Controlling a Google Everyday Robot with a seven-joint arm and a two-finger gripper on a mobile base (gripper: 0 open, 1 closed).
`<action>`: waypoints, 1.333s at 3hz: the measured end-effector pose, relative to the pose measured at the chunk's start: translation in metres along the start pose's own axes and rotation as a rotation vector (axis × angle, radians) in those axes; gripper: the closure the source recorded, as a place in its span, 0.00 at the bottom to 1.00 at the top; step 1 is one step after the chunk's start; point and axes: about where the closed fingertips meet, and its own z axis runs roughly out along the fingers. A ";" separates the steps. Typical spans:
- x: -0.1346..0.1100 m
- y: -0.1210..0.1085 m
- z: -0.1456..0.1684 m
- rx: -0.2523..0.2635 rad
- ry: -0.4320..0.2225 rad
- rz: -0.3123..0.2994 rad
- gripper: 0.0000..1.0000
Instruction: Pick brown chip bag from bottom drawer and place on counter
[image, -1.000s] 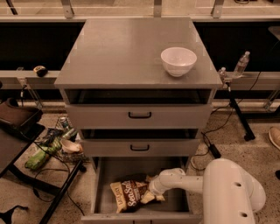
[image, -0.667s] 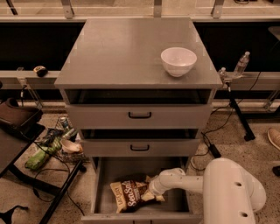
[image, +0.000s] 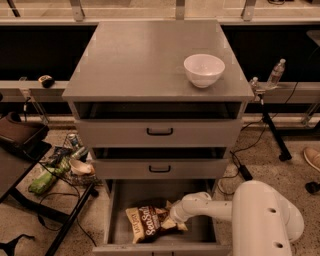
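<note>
Arm: my white arm (image: 262, 220) comes in from the lower right, below the bench's front right corner. Its thick section stands outside the bottom drawer and its slimmer forearm reaches left, low over the drawer floor.
Tool: the tool (image: 176, 217) sits at the right end of the brown chip bag, touching or just over it. It has just closed, but I cannot tell whether it has hold of the bag.
Brown chip bag: the brown chip bag (image: 149, 223) lies flat in the front half of the drawer, script up.
Bottom drawer: the bottom drawer (image: 150, 192) is pulled out past the bench's front edge.
Bench: the bench (image: 135, 60) carries a white bowl (image: 204, 70) near its front right corner.
</note>
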 end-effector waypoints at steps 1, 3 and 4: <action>-0.016 0.000 -0.016 0.020 0.019 -0.020 1.00; -0.090 0.041 -0.133 0.036 0.214 -0.209 1.00; -0.110 0.098 -0.192 0.006 0.284 -0.104 1.00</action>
